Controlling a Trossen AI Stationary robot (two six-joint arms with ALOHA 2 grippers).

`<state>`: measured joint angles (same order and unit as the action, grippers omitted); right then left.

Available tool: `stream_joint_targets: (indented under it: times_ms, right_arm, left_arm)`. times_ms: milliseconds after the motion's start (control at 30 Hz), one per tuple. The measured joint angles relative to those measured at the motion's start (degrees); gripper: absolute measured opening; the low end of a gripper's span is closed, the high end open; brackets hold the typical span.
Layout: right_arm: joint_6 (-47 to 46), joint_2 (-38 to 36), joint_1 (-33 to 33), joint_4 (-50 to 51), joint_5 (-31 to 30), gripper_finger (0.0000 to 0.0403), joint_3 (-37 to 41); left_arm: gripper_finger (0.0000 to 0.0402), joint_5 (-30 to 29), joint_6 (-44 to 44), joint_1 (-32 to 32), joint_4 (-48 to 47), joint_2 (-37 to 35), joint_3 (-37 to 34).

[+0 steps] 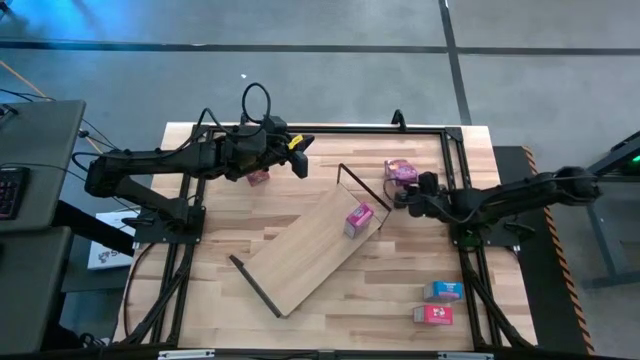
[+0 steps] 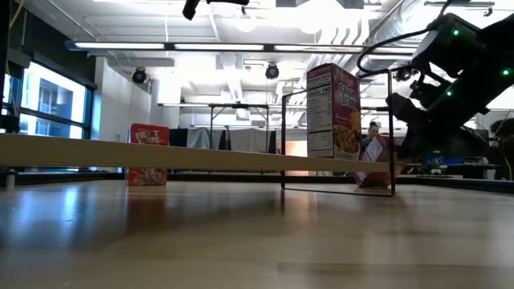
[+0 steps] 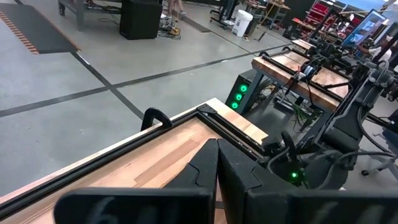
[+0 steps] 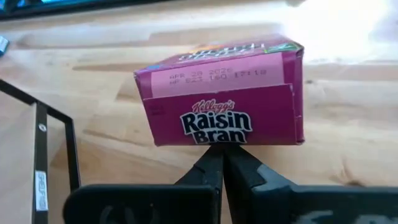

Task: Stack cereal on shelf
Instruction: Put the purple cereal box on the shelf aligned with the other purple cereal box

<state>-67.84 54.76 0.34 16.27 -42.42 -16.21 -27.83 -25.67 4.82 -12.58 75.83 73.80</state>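
The shelf (image 1: 310, 245) lies slantwise on the table's middle, with one pink cereal box (image 1: 358, 218) standing on its far right end (image 2: 332, 112). A magenta Raisin Bran box (image 4: 224, 93) rests on the tabletop at the far right (image 1: 400, 170). My right gripper (image 4: 221, 152) is shut, its tips just at that box's near side (image 1: 398, 198). My left gripper (image 1: 300, 160) is shut and held high over the far left, holding nothing (image 3: 217, 168). A red box (image 1: 258, 177) stands on the table below it (image 2: 148, 154). My right gripper's shut fingertips (image 4: 211, 163) come slanting down at the lower edge of the magenta box's printed end face (image 4: 217, 142). I cannot tell whether they touch it. The box lies on the table.
A blue box (image 1: 443, 291) and a red box (image 1: 433, 315) lie at the near right. The shelf's black wire end frames (image 1: 362, 190) (image 1: 255, 285) stand up at both ends. A black rail frame (image 1: 455, 140) borders the table. Bare wood shows at the near left.
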Motion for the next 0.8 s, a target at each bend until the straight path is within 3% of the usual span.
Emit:
stream_joint_targets:
  times_ms: [333,800]
  right_arm:
    - [9.72,-5.69,-7.46,-3.84,2.15,0.0,0.0]
    - [18.59,-5.79,-15.32,-9.9,8.12,0.0,0.0]
  left_arm:
    - [0.0,0.0,-0.02,0.0,0.0,0.0,0.0]
    - [0.0,0.0,-0.15,0.0,0.02,0.0,0.0]
